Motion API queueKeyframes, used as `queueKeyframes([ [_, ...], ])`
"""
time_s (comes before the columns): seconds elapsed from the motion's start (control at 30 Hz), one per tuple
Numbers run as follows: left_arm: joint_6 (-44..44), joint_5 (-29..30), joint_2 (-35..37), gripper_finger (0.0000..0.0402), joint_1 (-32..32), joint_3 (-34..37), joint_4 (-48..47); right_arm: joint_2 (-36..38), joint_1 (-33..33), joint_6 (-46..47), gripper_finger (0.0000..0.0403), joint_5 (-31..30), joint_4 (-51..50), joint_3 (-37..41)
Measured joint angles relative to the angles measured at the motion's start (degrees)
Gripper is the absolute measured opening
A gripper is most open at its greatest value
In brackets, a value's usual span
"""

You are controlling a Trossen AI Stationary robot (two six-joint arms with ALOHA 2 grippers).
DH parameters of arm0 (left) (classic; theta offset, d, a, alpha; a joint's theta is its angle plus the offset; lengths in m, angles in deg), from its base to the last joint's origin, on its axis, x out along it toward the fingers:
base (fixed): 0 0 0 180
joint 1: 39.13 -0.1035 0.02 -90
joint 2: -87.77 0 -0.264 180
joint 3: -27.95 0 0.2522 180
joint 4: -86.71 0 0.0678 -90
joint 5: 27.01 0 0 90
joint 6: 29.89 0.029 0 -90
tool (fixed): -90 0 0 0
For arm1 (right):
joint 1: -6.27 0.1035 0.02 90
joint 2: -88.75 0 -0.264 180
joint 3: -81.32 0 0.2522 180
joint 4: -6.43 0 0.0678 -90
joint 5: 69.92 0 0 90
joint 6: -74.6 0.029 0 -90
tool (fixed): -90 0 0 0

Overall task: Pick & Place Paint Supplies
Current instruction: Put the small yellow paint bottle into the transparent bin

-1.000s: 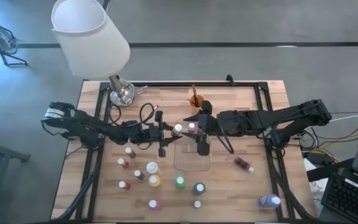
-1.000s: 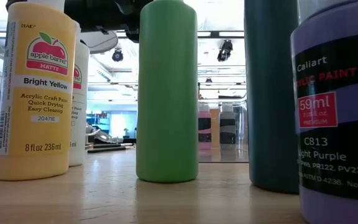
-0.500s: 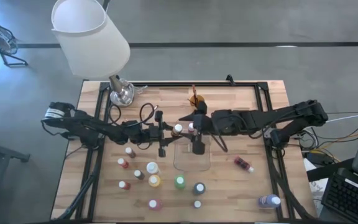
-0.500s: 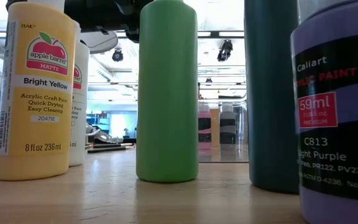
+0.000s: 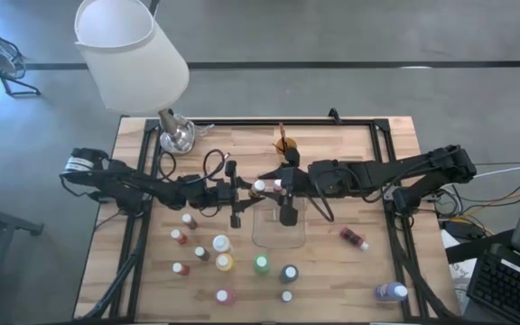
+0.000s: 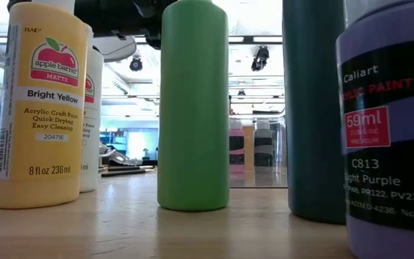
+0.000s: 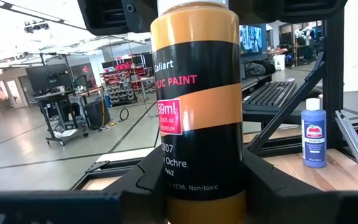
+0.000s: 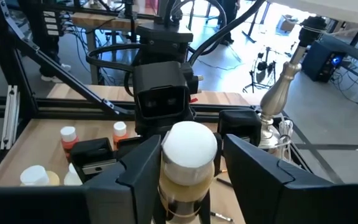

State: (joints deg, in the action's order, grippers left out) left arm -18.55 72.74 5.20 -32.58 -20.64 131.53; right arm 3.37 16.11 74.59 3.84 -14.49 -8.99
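Note:
An ochre paint bottle (image 7: 194, 106) with a white cap (image 5: 258, 187) hangs upright above the middle of the table, with my left gripper (image 5: 246, 189) shut on it. My right gripper (image 8: 189, 168) reaches in from the table's right and stands open. Its two fingers are on either side of the white cap (image 8: 188, 146), close to it, with a thin gap showing on one side. Several more paint bottles (image 5: 224, 262) stand on the near half of the table. Among them are a yellow one (image 6: 42, 108) and a green one (image 6: 192, 108). My left gripper pinches the bottle's lower body (image 7: 173, 186) between its two fingers (image 7: 148, 180), one on each side. The fingers come nearly level from the table's left. The bottle stands upright in the hold, cap up, lifted clear of the table.
A clear tray (image 5: 280, 227) lies just near of the grippers. An orange cup (image 5: 284, 143) holding a brush stands behind them. A lamp with a white shade (image 5: 134, 54) and a metal base (image 5: 177, 135) stands far left. A red bottle (image 5: 353, 238) lies at right, and a purple one (image 5: 391, 291) stands near right.
My right gripper has edged toward the table's left, up to the cap of the held bottle. The left gripper and the bottle have kept still.

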Motion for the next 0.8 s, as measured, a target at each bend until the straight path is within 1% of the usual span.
queueKeyframes([
  [0.3, 0.02, -0.27, 0.0, 0.013, 0.0, 0.0, 0.02, 0.0, -0.12, 0.02, 0.0165, 0.01, -0.04, 0.0],
  [0.6, 0.02, -0.85, 0.0, 0.013, -0.04, -0.15, 0.02, 0.0, -0.1, -0.04, 0.014, 0.82, -0.02, 0.07],
  [0.8, 0.04, -1.11, 0.0, 0.013, 0.0, -0.15, 0.03, 0.0, -0.21, -0.05, 0.0137, 1.55, 0.03, 0.07],
])
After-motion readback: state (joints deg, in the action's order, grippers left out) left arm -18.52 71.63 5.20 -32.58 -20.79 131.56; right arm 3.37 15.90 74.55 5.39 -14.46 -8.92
